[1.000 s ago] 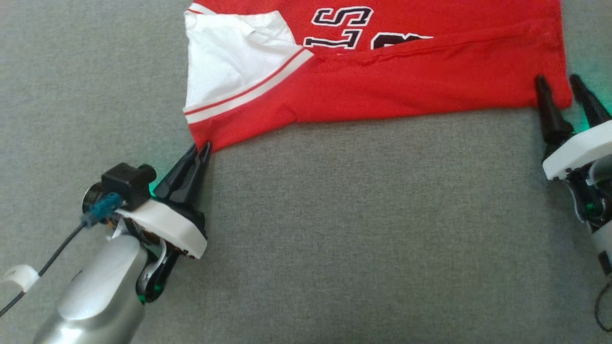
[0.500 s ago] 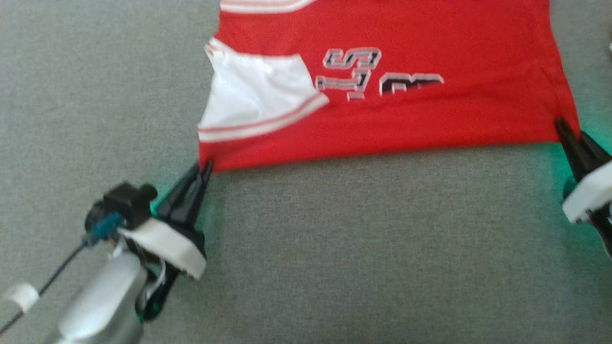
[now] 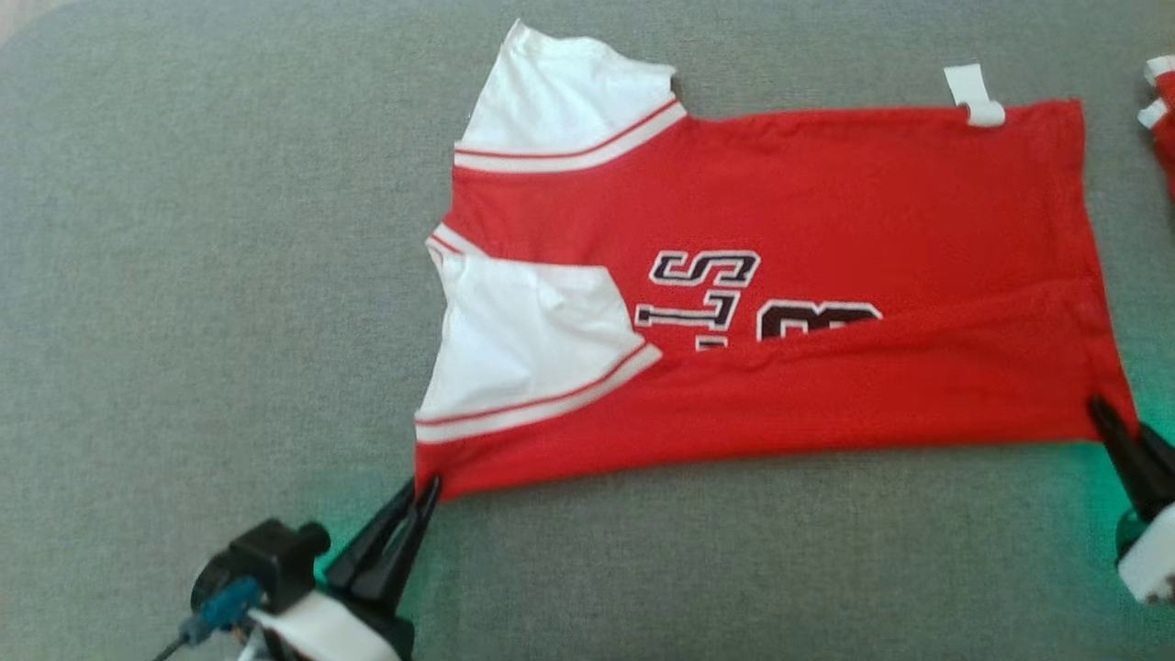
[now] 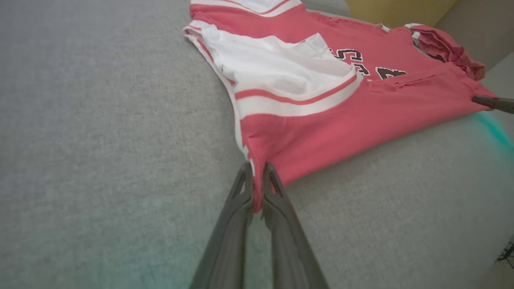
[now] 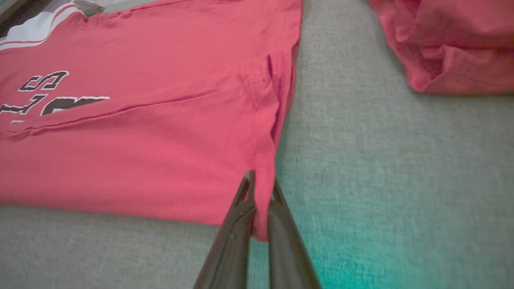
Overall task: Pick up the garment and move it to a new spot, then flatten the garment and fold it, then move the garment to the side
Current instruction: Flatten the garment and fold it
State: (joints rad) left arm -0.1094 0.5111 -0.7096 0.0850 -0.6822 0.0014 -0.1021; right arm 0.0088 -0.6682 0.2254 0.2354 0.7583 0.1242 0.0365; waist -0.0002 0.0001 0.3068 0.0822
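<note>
While it sits lowest in the head view, left end effector (image 3: 422, 491): fingers pressed together, pinching the lower-left corner of the garment (image 3: 826, 184). In its own wrist view, red cloth is nipped between the dark tips.
Right end effector (image 3: 1115, 424): down at the lower-right edge of the frame and clamped as well, on the garment's lower-right corner. In its own wrist view the side hem runs down between the two fingers.
Green glow (image 3: 1152, 381): spilling on the cloth surface just beside the right end effector, and there's a fainter patch by the left one.
Tabletop (image 3: 184, 275): grey, cloth-covered, bare along the bottom of the frame between the two end effectors.
Garment: a red jersey, spread out across the centre and right of the frame, near edge stretched between both grips.
Fold (image 3: 872, 367): the near strip of red lies doubled over, and its edge cuts across the bottom of the lettering.
Near sleeve (image 3: 523, 340): white with red striping, centre-left, lying on top of the red body.
Lettering (image 3: 707, 285): dark, white-outlined characters at mid-frame, partly covered.
Far sleeve (image 3: 569, 101): white, upper centre, pointing to the top of the frame.
White tag (image 3: 973, 96): sticking out from the far edge, upper right.
Second red cloth (image 3: 1164, 119): bunched at the far right edge, apart from the garment.
</note>
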